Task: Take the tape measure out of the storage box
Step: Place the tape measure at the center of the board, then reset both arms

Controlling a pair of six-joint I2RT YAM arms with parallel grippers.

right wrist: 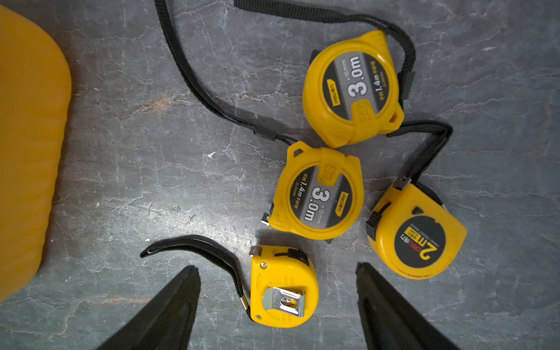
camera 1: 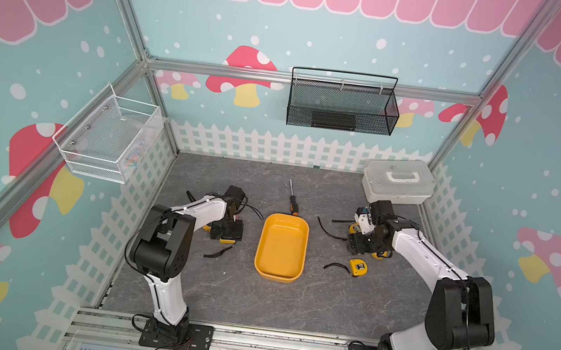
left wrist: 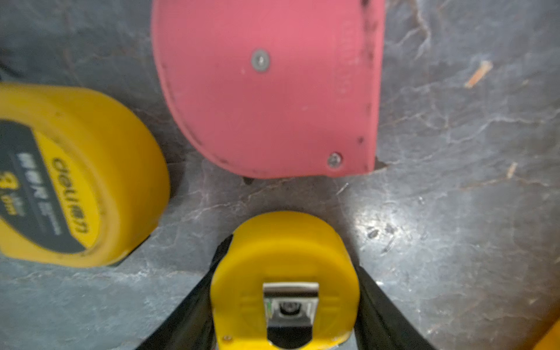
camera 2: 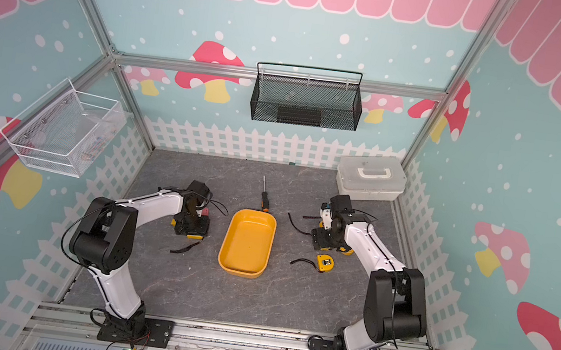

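The storage box (camera 1: 280, 246) (camera 2: 248, 241), a shallow yellow-orange tray, lies mid-table with nothing in it; its side shows in the right wrist view (right wrist: 27, 151). My left gripper (camera 1: 227, 235) (left wrist: 293, 254) is down at the table left of the box. Its black fingers (left wrist: 188, 318) press both sides of a yellow tape measure (left wrist: 288, 242) with a metal clip, and no gap shows. My right gripper (camera 1: 359, 247) (right wrist: 276, 266) stands open right of the box. A small yellow tape measure (right wrist: 283, 291) (camera 1: 357, 267) lies on the table between its fingers, clear of both.
A red tape measure (left wrist: 266, 91) and a yellow one (left wrist: 75, 175) lie beside the left gripper. Three more yellow ones (right wrist: 318, 194) with black straps lie by the right gripper. A screwdriver (camera 1: 292, 197) lies behind the box. A white lidded case (camera 1: 397, 182) stands back right.
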